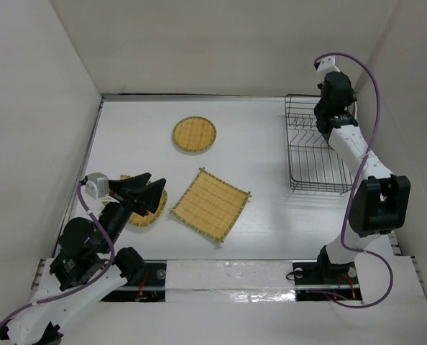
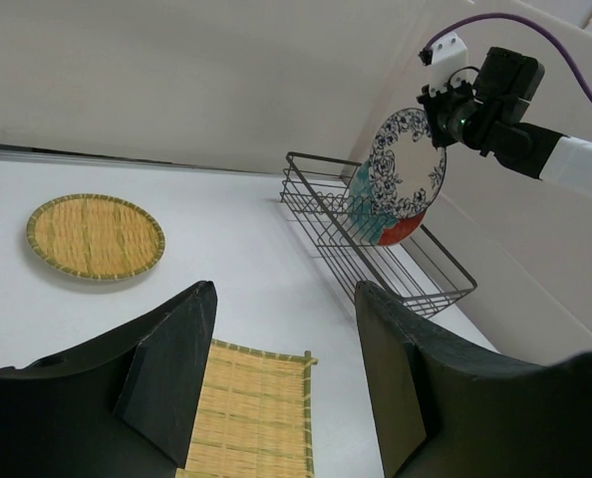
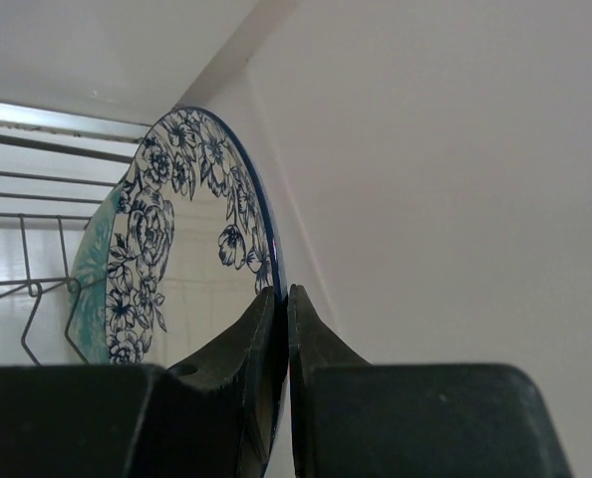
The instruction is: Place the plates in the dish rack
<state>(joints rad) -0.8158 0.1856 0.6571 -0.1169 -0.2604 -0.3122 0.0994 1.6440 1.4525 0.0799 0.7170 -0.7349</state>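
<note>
My right gripper (image 3: 281,296) is shut on the rim of the white-and-blue floral plate (image 3: 176,249), holding it upright over the far end of the black wire dish rack (image 1: 314,154). The teal, red-edged plate (image 3: 92,289) stands in the rack right behind it. In the left wrist view the floral plate (image 2: 406,164) hangs from the right gripper (image 2: 445,115) above the rack (image 2: 376,249). My left gripper (image 1: 152,183) is open and empty above one bamboo disc (image 1: 145,215). The other disc (image 1: 194,134) and the square woven mat (image 1: 210,203) lie flat on the table.
White walls enclose the table on the left, back and right. The rack stands close to the right wall. The left wrist view shows the far disc (image 2: 95,236) beyond the left finger and a corner of the mat (image 2: 256,413) between its fingers (image 2: 176,368).
</note>
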